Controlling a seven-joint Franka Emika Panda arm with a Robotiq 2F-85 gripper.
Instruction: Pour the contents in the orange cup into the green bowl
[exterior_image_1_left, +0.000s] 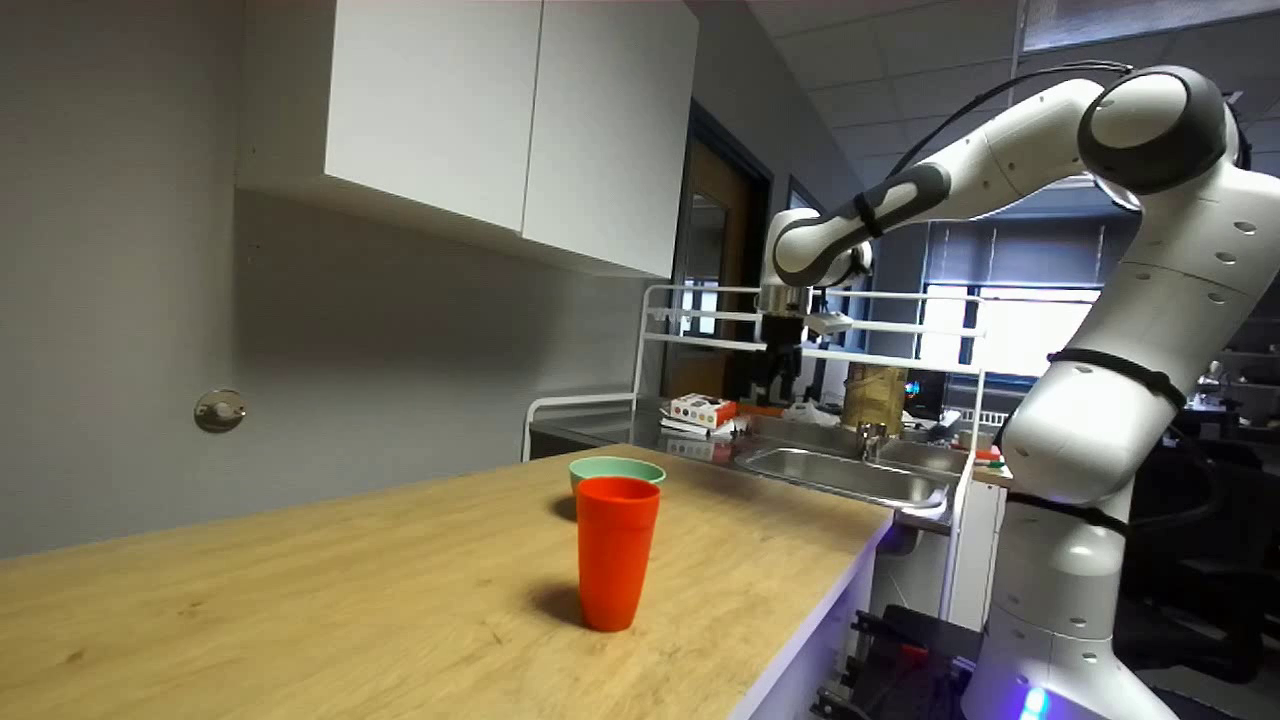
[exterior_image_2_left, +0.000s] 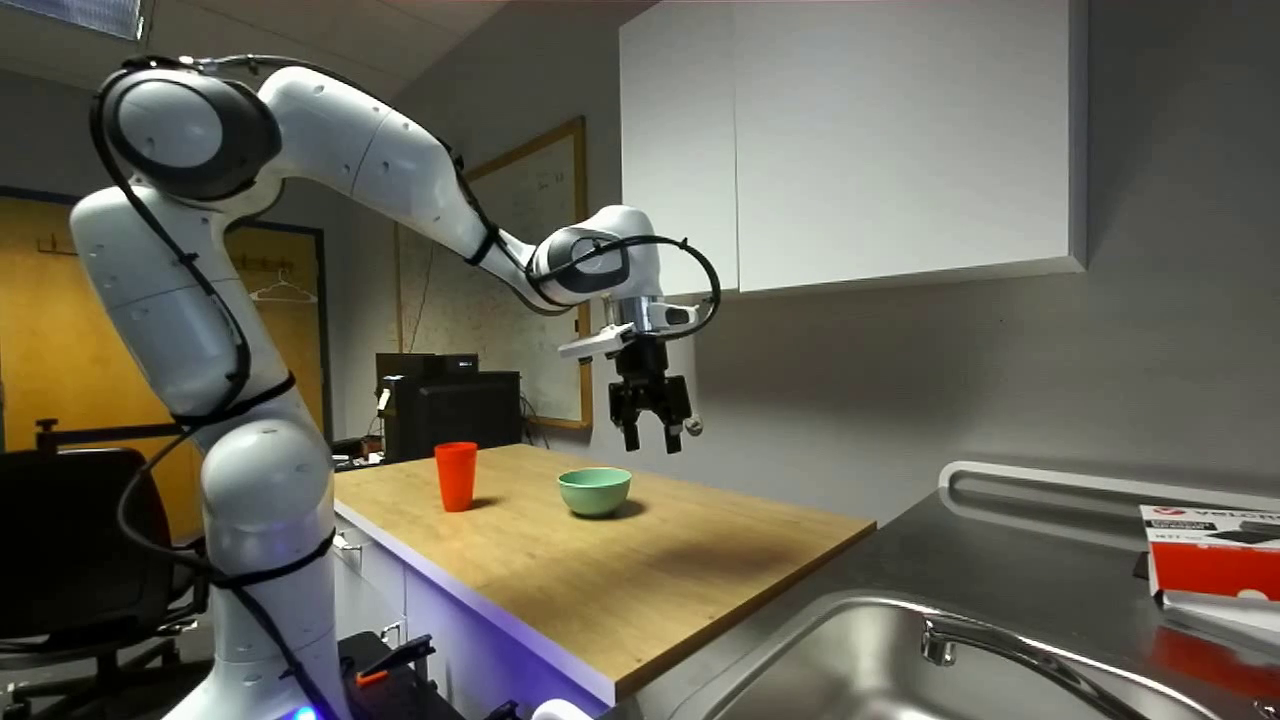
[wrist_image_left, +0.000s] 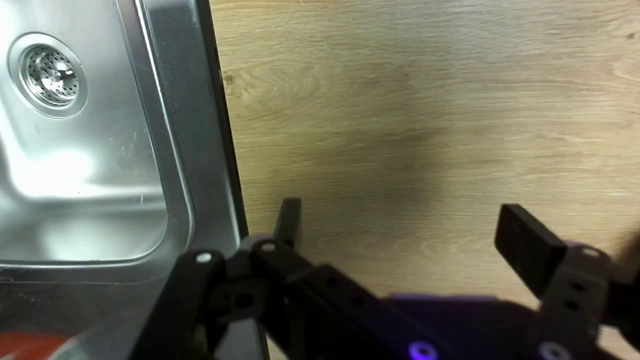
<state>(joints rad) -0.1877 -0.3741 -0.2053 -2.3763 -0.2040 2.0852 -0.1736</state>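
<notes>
Hand (exterior_image_2_left: 652, 442) hung released, jaws parted, cup (exterior_image_2_left: 456, 477) stood well apart, beyond bowl (exterior_image_2_left: 595, 495), tabletop (exterior_image_2_left: 640, 580) edge ran beside sink (wrist_image_left: 120, 150), open space under hand.

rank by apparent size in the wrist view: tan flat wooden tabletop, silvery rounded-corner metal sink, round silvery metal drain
1. Tan wooden tabletop
2. Silvery metal sink
3. Round metal drain
The top two run out of frame; only visible parts are ranked.

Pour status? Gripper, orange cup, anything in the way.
Gripper open, empty, above the tabletop. Orange cup upright, contents not visible. Green bowl apart from it, nearer the sink; approach may have to pass over or around the bowl.
</notes>
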